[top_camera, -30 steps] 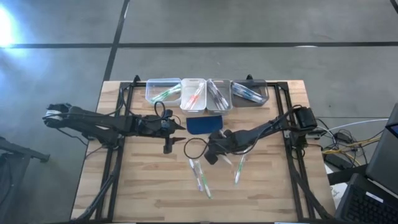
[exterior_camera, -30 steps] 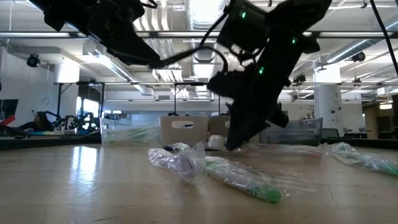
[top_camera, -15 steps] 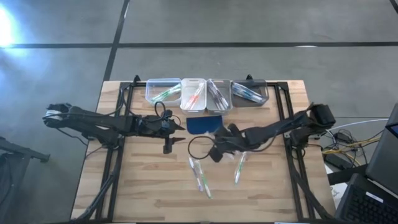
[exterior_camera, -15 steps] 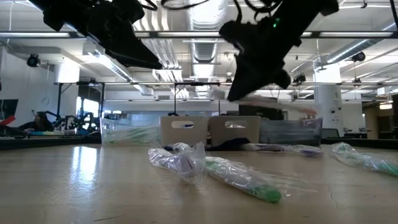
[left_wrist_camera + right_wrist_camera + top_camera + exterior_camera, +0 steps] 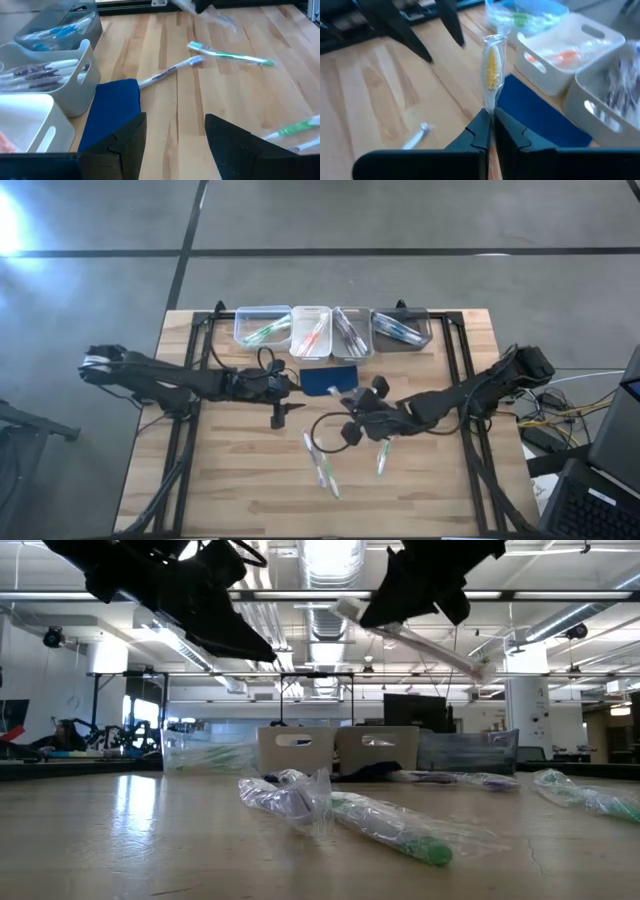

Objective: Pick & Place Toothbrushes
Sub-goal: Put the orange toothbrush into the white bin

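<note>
a clear-wrapped, yellow-bristled toothbrush (image 5: 491,70) was pinched just below its head by the closed right gripper (image 5: 490,122), above the dark blue rounded pad (image 5: 535,112); the grip looked thin, so slipping was judged possible. the left gripper (image 5: 172,132) was held wide, empty.

1. your two arms are dark, near black, built of slim jointed links.
2. a black cable loops loose off each arm near its wrist.
3. the left gripper (image 5: 175,137) has two broad, matte black fingers (image 5: 235,145) with angular edges.
4. the right gripper (image 5: 491,131) has black fingers tapering to narrow tips.
5. the left arm's outer end carries a pale, whitish part.
</note>
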`<state>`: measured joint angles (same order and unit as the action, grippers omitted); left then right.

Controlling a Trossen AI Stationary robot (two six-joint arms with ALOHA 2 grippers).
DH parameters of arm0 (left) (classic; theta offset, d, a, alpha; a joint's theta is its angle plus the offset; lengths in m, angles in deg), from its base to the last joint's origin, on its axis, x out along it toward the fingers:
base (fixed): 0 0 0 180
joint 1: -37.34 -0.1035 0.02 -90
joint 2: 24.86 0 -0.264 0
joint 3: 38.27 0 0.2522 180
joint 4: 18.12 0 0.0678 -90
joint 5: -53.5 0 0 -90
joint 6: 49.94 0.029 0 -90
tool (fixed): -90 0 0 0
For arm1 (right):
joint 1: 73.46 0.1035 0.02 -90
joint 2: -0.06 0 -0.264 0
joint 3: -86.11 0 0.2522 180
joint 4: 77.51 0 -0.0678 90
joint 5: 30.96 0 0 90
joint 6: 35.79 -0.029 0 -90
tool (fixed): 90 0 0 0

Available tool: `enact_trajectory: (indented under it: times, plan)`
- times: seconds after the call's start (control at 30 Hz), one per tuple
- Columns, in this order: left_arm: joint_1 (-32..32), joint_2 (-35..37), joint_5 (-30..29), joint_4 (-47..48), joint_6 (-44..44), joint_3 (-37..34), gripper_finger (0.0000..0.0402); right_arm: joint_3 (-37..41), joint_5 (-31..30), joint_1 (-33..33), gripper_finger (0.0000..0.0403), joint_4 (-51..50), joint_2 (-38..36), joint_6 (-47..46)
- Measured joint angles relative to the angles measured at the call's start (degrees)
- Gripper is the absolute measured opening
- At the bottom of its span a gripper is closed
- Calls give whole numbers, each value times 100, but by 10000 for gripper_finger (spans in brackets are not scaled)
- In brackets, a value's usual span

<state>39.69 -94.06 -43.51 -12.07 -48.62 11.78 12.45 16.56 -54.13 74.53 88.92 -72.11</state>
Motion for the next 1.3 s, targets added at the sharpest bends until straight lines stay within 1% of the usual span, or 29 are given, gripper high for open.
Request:
enact_trajectory:
  times: [0.13, 0.2, 0.3, 0.43, 0.53, 0.73, 0.9, 0.97, 1.13, 1.2, 1.3]
  plan:
    - [0, -328, 6, -506, 192, -2, 207, 0, -15, 85, 10, 488, 0, 485]
    - [0, -455, 119, -809, 317, -2, 207, 0, -17, 137, 10, 810, 2, 830]
    - [0, -560, 678, -1248, 469, 0, 207, 0, -19, 210, 10, 1289, 0, 1453]
    - [0, -671, 1520, -1755, 558, 0, 207, 0, -299, 338, 9, 2001, 0, 2292]
    - [0, -764, 1867, -2218, 574, 0, 207, 17, -385, 441, 9, 2740, 11, 3012]
    - [0, -1034, 1909, -3421, 580, 0, 207, 133, -383, 599, 9, 4168, 35, 4310]
    - [2, -1229, 1917, -4514, 579, 0, 207, 144, -372, 667, 9, 4874, 37, 5104]
    - [2, -1276, 1917, -4767, 579, 0, 207, 144, -326, 672, 8, 5107, 37, 5384]
    - [7, -1400, 1919, -5288, 578, 0, 207, 148, 94, 668, 8, 5599, 37, 5914]
    - [7, -1462, 1920, -5481, 577, 1, 207, 153, 180, 669, 8, 5716, 37, 6049]
    - [11, -1582, 1924, -5530, 577, 119, 207, 153, 254, 667, 8, 5768, 37, 6121]
